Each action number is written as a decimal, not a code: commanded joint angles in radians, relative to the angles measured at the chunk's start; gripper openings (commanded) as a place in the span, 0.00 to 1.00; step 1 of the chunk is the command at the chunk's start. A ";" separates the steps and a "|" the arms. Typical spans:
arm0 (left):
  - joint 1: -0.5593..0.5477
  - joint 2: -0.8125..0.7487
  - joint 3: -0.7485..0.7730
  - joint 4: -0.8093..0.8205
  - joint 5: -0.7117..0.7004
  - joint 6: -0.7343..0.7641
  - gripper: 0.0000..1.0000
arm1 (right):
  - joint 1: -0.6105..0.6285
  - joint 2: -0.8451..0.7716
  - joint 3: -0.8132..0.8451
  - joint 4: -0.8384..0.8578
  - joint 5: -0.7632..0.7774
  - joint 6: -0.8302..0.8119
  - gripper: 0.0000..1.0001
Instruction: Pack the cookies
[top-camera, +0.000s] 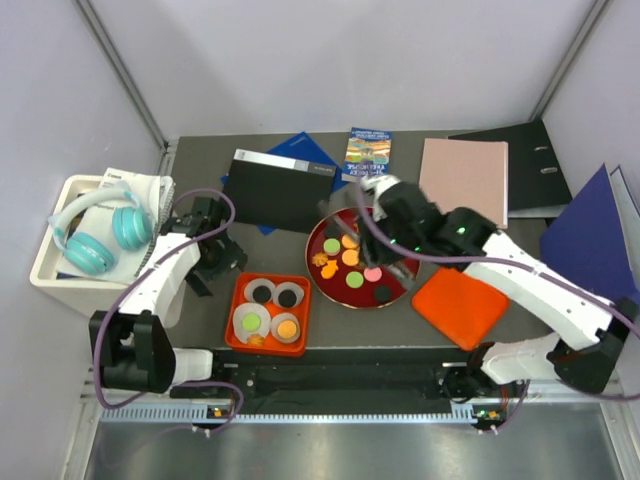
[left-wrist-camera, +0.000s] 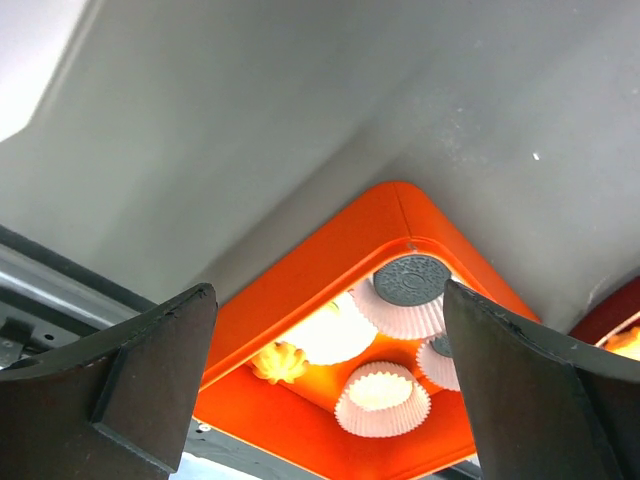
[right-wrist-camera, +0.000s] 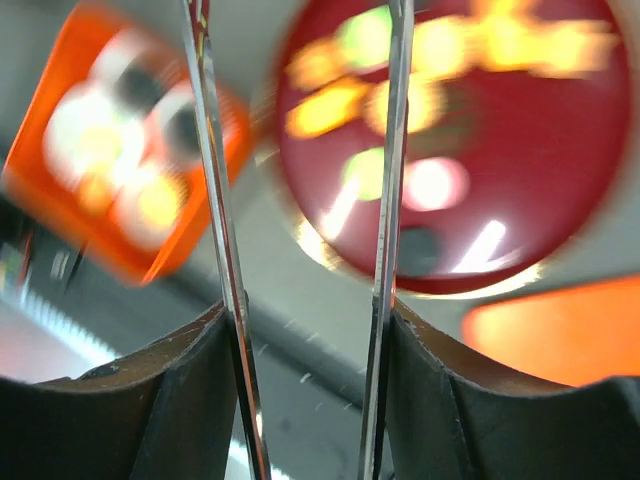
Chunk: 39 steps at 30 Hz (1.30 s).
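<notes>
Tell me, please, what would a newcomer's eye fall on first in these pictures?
First comes the round red plate in the middle of the table, dotted with bright cookies, with the right arm stretched over it. Next come the orange tray of white paper cups just left of the plate, and the teal headphones in a white box at the far left.
</notes>
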 joint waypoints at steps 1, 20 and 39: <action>-0.006 0.023 0.038 0.034 0.045 0.014 0.99 | -0.205 -0.068 -0.063 0.029 0.068 0.029 0.52; -0.030 0.009 0.076 0.122 0.140 0.040 0.99 | -0.839 0.540 0.305 0.180 0.115 0.203 0.51; -0.032 -0.052 0.056 0.135 0.133 0.086 0.99 | -0.873 0.468 0.289 0.164 0.191 0.287 0.91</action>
